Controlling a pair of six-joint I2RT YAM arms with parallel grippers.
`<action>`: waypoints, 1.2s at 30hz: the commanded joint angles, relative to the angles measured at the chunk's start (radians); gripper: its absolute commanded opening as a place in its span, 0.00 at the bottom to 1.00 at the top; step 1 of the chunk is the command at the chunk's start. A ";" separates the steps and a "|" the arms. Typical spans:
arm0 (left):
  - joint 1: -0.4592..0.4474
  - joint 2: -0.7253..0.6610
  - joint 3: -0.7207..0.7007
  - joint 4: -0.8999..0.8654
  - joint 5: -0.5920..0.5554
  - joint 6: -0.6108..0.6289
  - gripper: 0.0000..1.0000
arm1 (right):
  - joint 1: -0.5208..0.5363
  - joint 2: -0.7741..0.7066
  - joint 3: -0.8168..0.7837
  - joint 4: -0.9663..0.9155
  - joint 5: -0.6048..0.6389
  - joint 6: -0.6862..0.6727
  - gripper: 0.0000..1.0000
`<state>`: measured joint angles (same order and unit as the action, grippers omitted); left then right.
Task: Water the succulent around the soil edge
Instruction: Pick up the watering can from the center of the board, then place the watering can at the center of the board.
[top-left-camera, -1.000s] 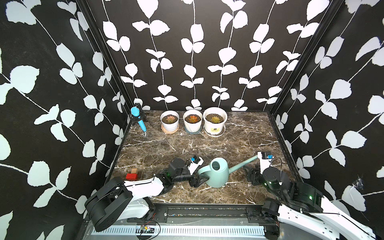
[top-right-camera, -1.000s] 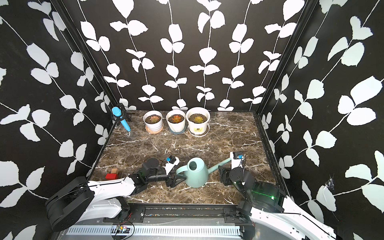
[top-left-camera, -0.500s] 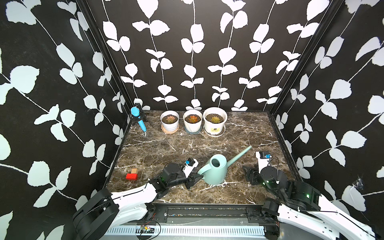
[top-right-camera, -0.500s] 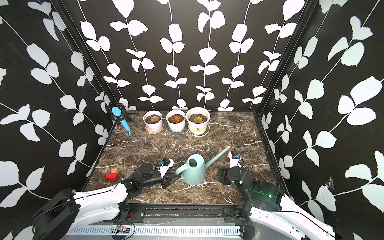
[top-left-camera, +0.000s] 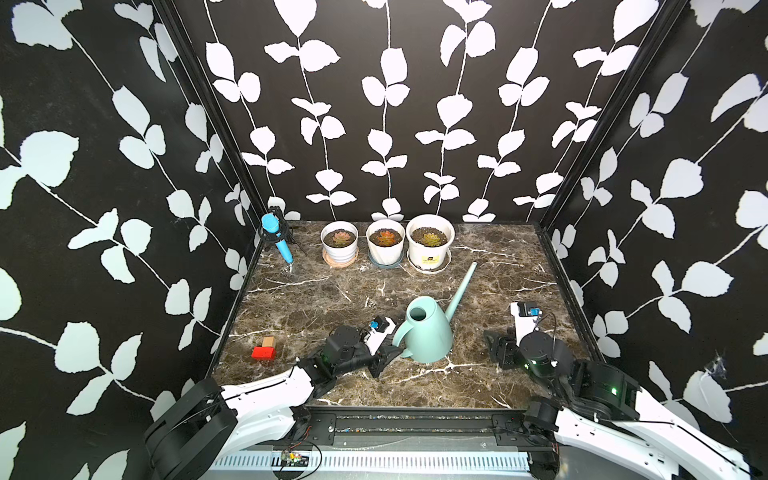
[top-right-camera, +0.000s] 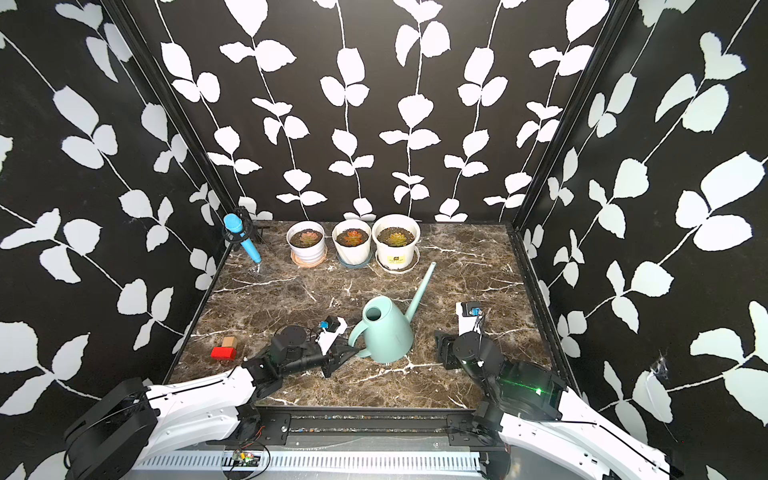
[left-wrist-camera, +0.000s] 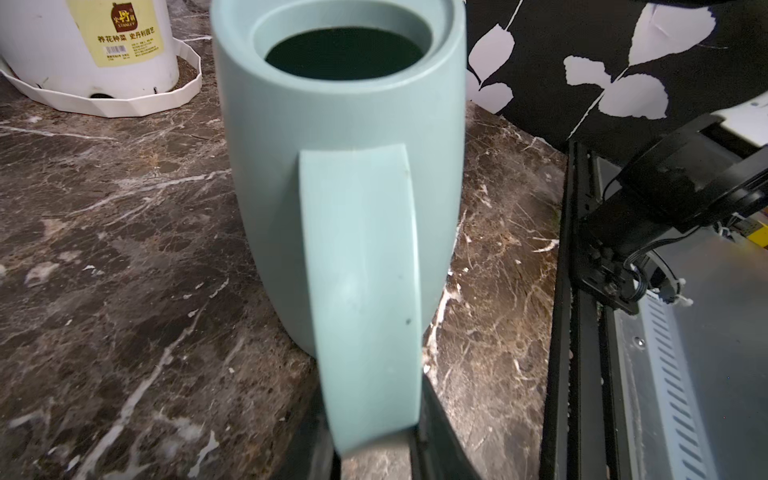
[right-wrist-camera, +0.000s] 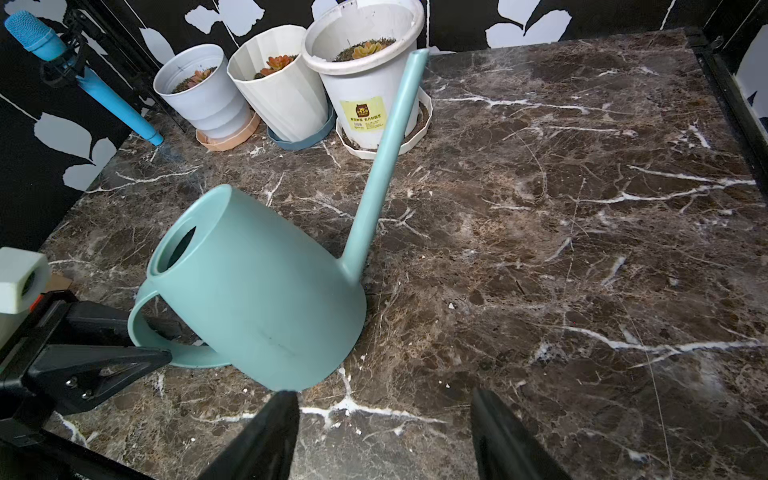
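A teal watering can (top-left-camera: 428, 336) (top-right-camera: 386, 336) stands on the marble table at centre front. Its long spout (top-left-camera: 461, 286) points back toward the right-hand pot. My left gripper (top-left-camera: 390, 357) (left-wrist-camera: 374, 436) is shut on the can's handle (left-wrist-camera: 361, 270), one black finger pressed on each side. Three succulents in white pots line the back edge: left (top-left-camera: 340, 237), middle (top-left-camera: 386, 237), right (top-left-camera: 430, 238). At front right, just beside the can, my right gripper (top-left-camera: 498, 349) (right-wrist-camera: 382, 415) is open and holds nothing.
A blue microphone (top-left-camera: 276, 237) on a black stand leans at the back left corner. A red block (top-left-camera: 263, 353) and a small wooden block (top-left-camera: 269, 341) lie at front left. Leaf-patterned walls close three sides, and a black rail (top-left-camera: 415, 419) runs along the front.
The left gripper closed on the can's handle. The can turned, its spout swinging from pointing right to pointing back at the pots. The right gripper stayed where it was.
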<state>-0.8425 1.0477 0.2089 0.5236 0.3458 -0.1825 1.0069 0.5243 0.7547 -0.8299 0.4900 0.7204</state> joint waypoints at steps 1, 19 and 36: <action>0.001 -0.015 0.021 -0.073 -0.031 -0.003 0.00 | -0.003 -0.006 0.040 0.015 0.014 -0.010 0.68; -0.165 -0.517 0.287 -0.798 -0.525 0.063 0.00 | -0.002 -0.021 0.020 0.047 0.032 -0.027 0.68; -0.178 -0.767 0.400 -0.998 -0.644 0.061 0.00 | -0.003 0.007 0.029 0.103 0.055 -0.105 0.69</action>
<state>-1.0142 0.2939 0.5621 -0.4644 -0.2718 -0.1558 1.0069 0.5220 0.7547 -0.7746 0.5213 0.6415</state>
